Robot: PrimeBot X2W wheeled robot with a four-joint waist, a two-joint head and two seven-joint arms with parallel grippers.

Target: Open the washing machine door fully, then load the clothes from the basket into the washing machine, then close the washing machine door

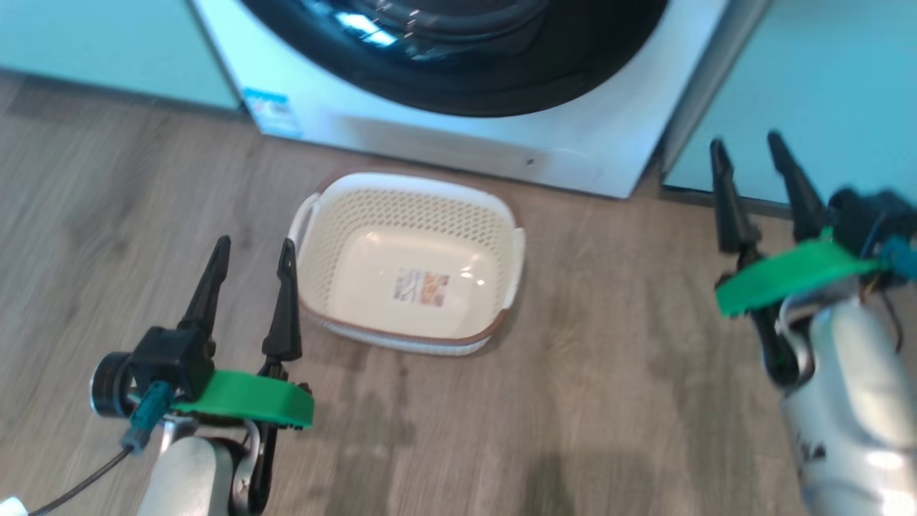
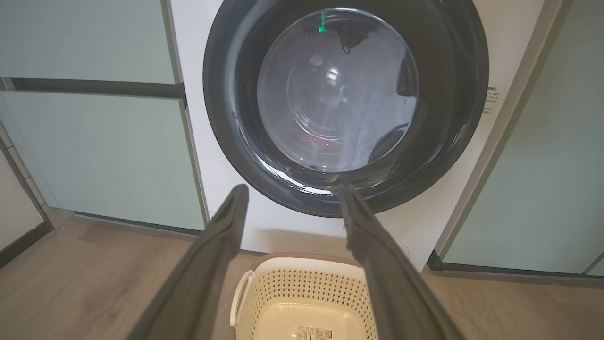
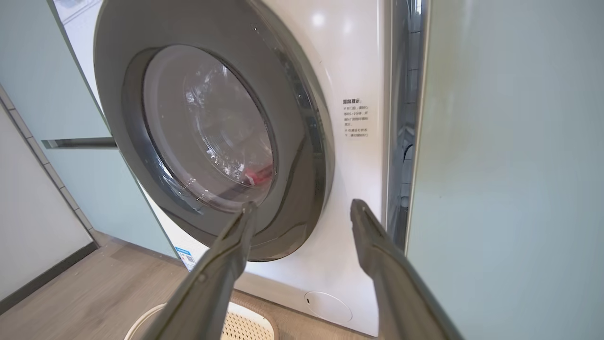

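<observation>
Left hand [image 1: 256, 242] and right hand [image 1: 746, 140] were both spread, holding nothing. The basket [image 1: 412, 188] lay empty between them; clothes [image 3: 257, 177] showed red behind the door [image 2: 347, 94], which looked shut (latch unproven). Any final push belonged at its outer edge, not its centre.

Dark print [image 3: 355, 118] and a blue sticker [image 1: 271, 111] on the washing machine [image 3: 349, 61] front, and the label [image 1: 423, 287] inside the basket [image 1: 408, 179], all too small to read.
</observation>
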